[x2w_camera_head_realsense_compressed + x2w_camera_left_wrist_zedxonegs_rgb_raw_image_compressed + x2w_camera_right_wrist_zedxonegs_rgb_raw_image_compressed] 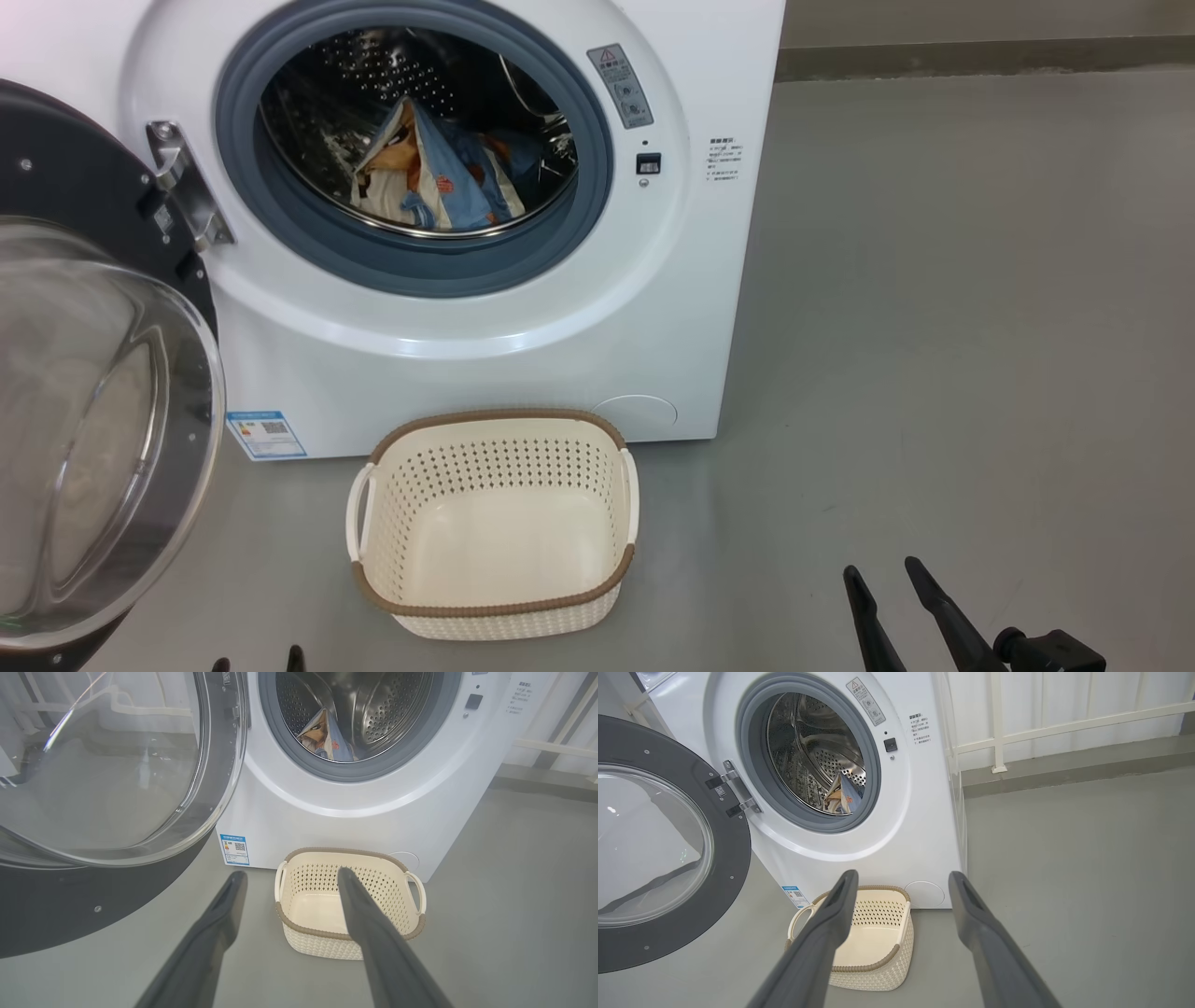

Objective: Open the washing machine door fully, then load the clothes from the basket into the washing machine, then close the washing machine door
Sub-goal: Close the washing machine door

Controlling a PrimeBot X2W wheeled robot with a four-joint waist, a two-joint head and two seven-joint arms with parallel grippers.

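Door (93, 373) is what the coming move is turning on. It is hanging swung wide off its hinge (187, 187), and from the left gripper (259, 661) it is lying just ahead and to the outer, left side — close enough to be crowding the left wrist view. From the right gripper (882, 567) it is lying well across to the left, beyond the basket (495, 415). So the left arm is looking like the nearer one for pushing it shut, sweeping it rightward toward the washing machine (467, 373). Both grippers are hanging with fingers spread wide, gripping nothing. The clothes (439, 177) are sitting inside the drum, up ahead of both grippers — and the basket is standing empty on the floor between them, just in front of the machine.
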